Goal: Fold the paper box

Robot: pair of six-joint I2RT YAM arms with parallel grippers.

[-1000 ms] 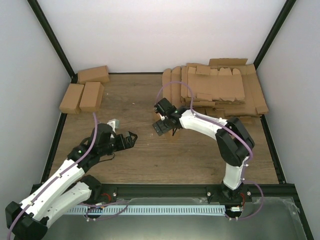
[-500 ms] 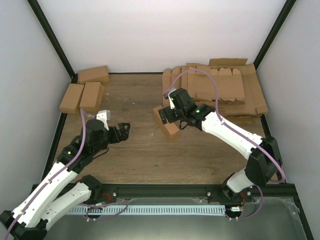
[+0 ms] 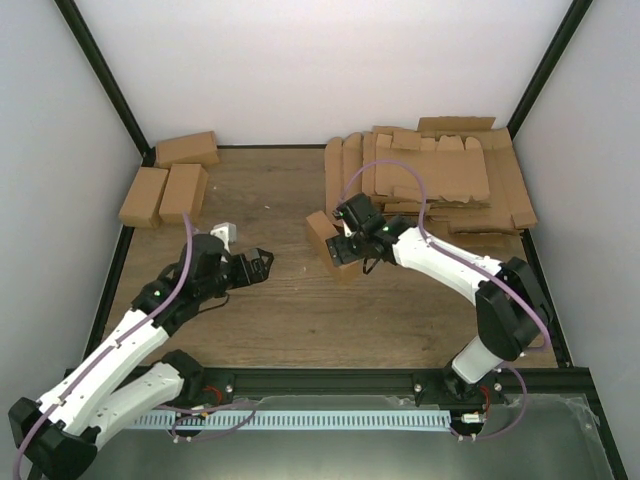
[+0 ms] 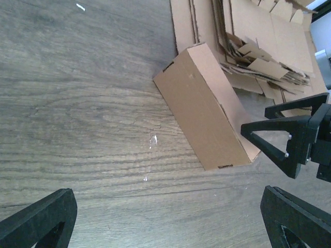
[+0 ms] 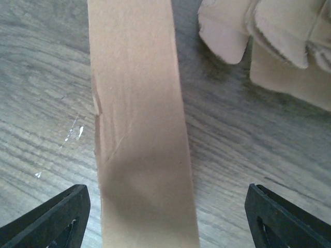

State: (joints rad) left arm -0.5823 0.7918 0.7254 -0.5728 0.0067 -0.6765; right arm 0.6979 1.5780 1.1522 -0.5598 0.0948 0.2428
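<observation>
The paper box (image 3: 320, 233) is folded into a small brown carton and lies on the wooden table just in front of the left end of the cardboard stack. My right gripper (image 3: 350, 246) hovers over its right end, open. In the right wrist view the paper box (image 5: 139, 119) runs lengthwise between the jaws of the right gripper (image 5: 168, 222), with a narrow gap on the left and a wide one on the right. My left gripper (image 3: 262, 264) is open, a little way left of the box. Its wrist view shows the paper box (image 4: 207, 108) ahead, with nothing between the jaws of the left gripper (image 4: 165, 227).
A stack of flat cardboard blanks (image 3: 440, 180) fills the back right corner, its edges close behind the box (image 4: 258, 46). Three folded cartons (image 3: 165, 185) sit at the back left. Black frame posts and white walls close in the table.
My right gripper lifted off toward the stack, then came back over the box's right end with its jaws slightly narrower. The left gripper drew back a little, then returned.
</observation>
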